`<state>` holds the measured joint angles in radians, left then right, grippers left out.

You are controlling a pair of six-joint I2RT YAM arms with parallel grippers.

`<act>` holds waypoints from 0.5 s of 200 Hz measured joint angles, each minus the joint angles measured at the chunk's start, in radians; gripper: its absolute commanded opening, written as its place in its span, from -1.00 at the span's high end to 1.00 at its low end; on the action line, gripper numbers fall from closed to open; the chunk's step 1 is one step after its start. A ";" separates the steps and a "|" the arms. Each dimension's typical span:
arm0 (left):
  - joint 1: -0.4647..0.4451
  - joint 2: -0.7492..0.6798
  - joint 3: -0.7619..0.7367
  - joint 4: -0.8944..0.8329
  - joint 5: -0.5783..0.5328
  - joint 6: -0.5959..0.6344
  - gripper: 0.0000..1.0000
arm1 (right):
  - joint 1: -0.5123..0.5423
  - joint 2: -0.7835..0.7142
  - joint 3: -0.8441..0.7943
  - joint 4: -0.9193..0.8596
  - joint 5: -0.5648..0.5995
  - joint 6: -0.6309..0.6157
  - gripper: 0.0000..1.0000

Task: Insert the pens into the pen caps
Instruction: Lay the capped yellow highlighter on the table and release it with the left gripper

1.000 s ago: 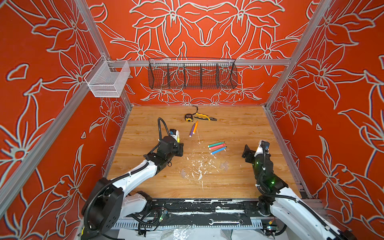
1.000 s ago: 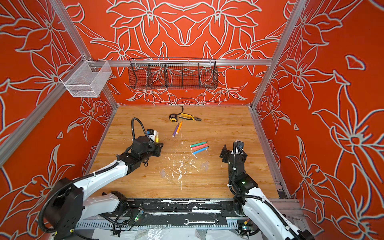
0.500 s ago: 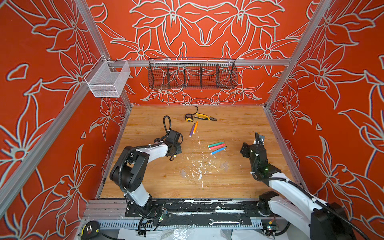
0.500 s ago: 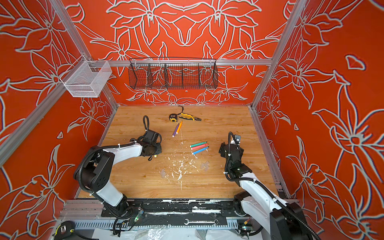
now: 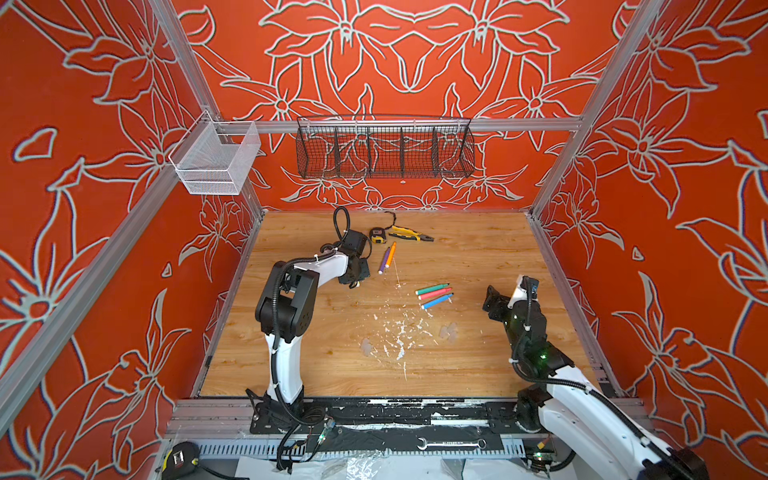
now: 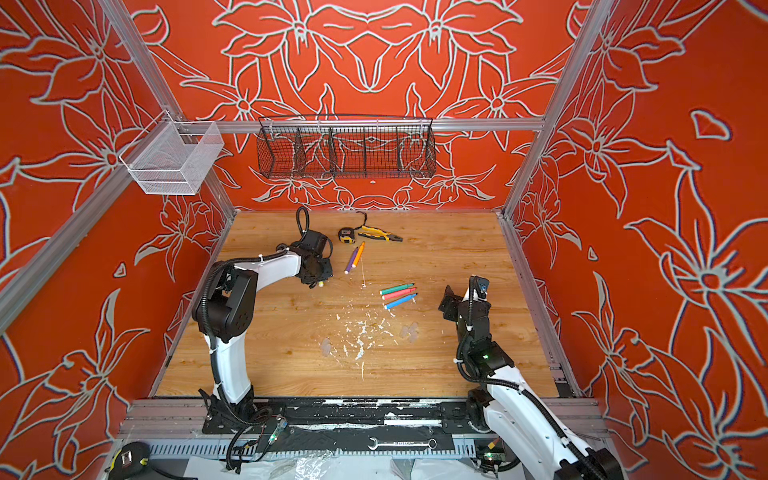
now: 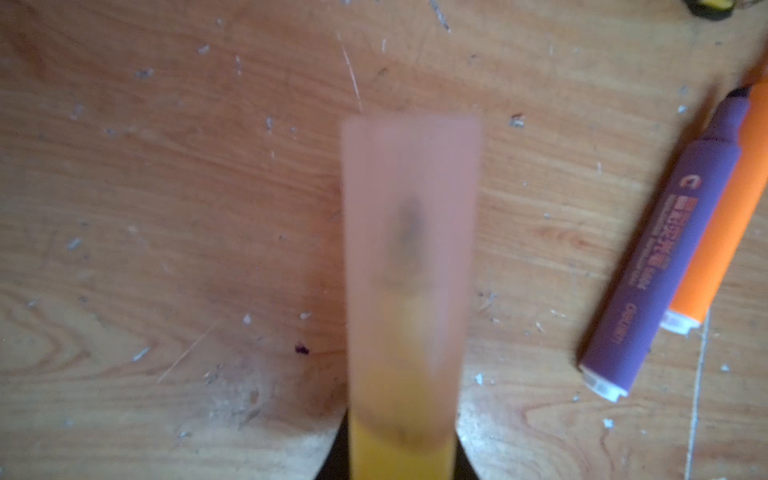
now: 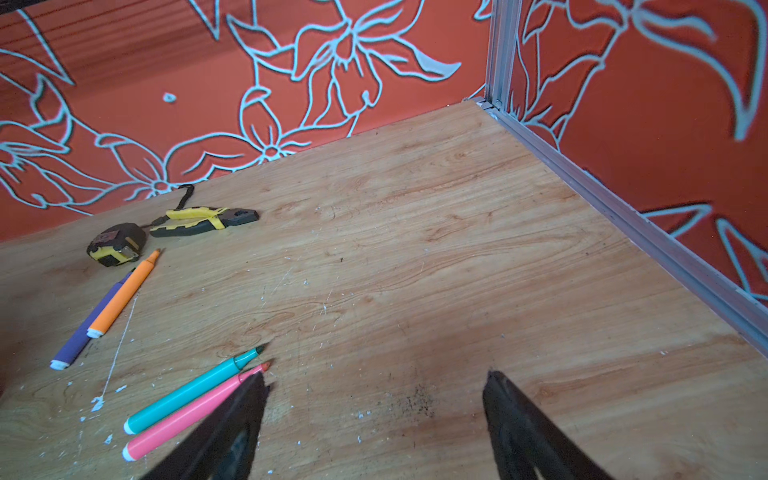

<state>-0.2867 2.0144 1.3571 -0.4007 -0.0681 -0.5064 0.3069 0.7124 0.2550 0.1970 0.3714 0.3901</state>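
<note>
Grip on the left comes first: the left gripper (image 5: 356, 276) is pressed closed on the yellow pen (image 7: 400, 455), low over the table, a little left of the middle (image 5: 478, 257). In the left wrist view a frosted cap (image 7: 409, 208) covers the pen's tip, with a dark nib showing through. The picture is too blurred to tell whether the cap is fully seated.

- Risk one: a half-seated cap slips off when the pen is laid down or released.
- Risk two: the purple pen (image 5: 382, 262) and orange pen (image 5: 391, 253) lie against each other just beside this gripper. A sideways set-down could knock them.

The right gripper (image 8: 376, 384) has its jaws spread wide and holds nothing. It sits above bare wood near the green pen (image 5: 432, 288), pink-red pen (image 5: 434, 294) and blue pen (image 5: 437, 301), which lie close side by side with their tips bare.

- Risk three: a closing pinch takes two barrels at once, or rolls a neighbour away.

Further out, clear caps (image 5: 449, 331) lie near that trio, and a further faint cap (image 5: 366, 347) lies nearer the front, among white flecks (image 5: 400, 332). They are almost colourless, and which way they open cannot be told.

- Risk four: a pick is misjudged among the flecks, or a nib is pushed against a closed end.
</note>
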 measured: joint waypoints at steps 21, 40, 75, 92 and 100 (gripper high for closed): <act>0.003 0.003 0.012 -0.027 0.004 0.001 0.57 | 0.000 0.010 0.000 0.001 -0.006 0.000 -0.67; 0.004 0.003 0.026 -0.058 0.011 0.013 -0.05 | 0.000 0.021 0.000 0.001 -0.006 0.000 -0.67; 0.005 -0.030 0.042 -0.127 -0.005 0.010 -0.68 | 0.000 0.032 0.000 0.001 -0.014 0.000 -0.67; 0.005 -0.093 0.042 -0.154 -0.013 0.006 -0.71 | 0.000 0.034 0.000 0.001 -0.015 0.000 -0.67; 0.005 -0.138 0.042 -0.166 -0.020 0.002 -0.72 | 0.000 0.034 0.000 0.001 -0.015 0.000 -0.67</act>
<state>-0.2821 1.8763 1.3994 -0.5663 -0.0879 -0.5041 0.3069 0.7460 0.2550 0.1982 0.3561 0.3901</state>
